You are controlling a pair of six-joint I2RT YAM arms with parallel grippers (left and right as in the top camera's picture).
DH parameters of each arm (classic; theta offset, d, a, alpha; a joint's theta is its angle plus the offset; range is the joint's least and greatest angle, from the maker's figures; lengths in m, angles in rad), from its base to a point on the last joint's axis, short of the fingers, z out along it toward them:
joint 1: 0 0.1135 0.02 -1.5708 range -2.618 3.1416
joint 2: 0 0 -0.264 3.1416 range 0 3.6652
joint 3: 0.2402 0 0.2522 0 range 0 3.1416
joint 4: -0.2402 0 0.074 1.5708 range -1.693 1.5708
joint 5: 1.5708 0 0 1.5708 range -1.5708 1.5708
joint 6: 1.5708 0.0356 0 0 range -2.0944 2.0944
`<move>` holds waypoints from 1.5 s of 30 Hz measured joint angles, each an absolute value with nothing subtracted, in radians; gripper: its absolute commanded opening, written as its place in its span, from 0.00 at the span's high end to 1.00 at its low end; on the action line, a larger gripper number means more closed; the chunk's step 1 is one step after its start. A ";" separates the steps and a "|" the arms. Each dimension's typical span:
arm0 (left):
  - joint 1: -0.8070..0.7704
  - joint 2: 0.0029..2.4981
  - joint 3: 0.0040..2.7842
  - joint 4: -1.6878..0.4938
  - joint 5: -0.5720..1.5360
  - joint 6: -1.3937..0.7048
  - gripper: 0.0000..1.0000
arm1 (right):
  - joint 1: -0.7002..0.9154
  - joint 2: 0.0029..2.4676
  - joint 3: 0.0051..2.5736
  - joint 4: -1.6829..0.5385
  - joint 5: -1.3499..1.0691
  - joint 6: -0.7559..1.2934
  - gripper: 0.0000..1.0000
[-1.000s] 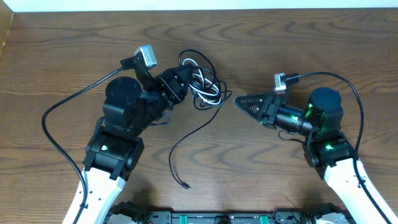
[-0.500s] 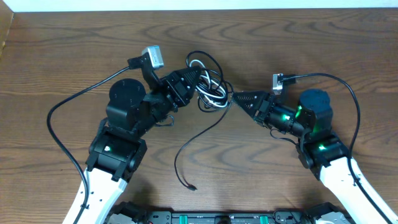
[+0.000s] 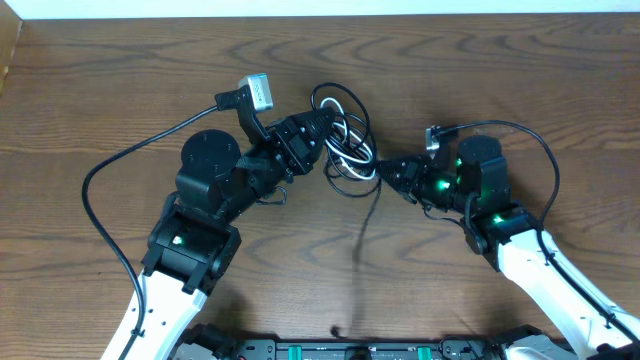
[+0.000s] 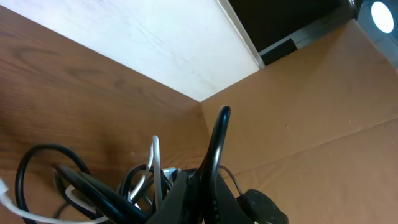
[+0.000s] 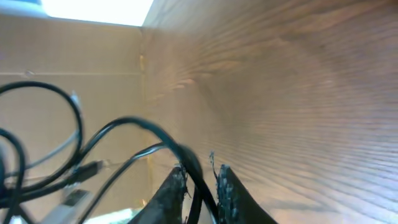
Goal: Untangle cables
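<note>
brown wooden table (image 3: 100, 60), white wall past its far edge. overhead: the cables (image 3: 345, 140) lie bunched near the middle of the far edge, and one black strand trails toward the near edge. the left gripper (image 3: 318, 130) is clamped in the bunch's left side, the right gripper (image 3: 385, 172) at its right. left wrist: fingers closed among black and white loops. right wrist: fingers closing on two black strands.

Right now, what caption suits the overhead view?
Left gripper grips and right gripper closes on the tangled black-and-white cables over a wooden table.
</note>
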State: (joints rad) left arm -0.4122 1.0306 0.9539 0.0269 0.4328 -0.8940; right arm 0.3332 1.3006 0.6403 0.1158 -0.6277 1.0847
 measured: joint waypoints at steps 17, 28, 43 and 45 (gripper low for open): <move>-0.272 0.931 0.954 0.010 0.439 -0.860 0.93 | 0.125 1.301 0.640 -0.044 -0.657 0.907 0.91; -0.271 0.952 0.954 0.004 0.439 -0.890 0.93 | 0.173 1.302 0.640 0.400 -0.988 0.703 0.34; -0.320 0.963 0.954 0.034 0.439 -0.985 0.92 | 0.385 1.302 0.640 0.410 -1.058 0.361 0.92; -0.331 0.963 0.954 0.034 0.439 -0.991 0.92 | 0.389 1.302 0.640 0.378 -1.026 0.348 0.99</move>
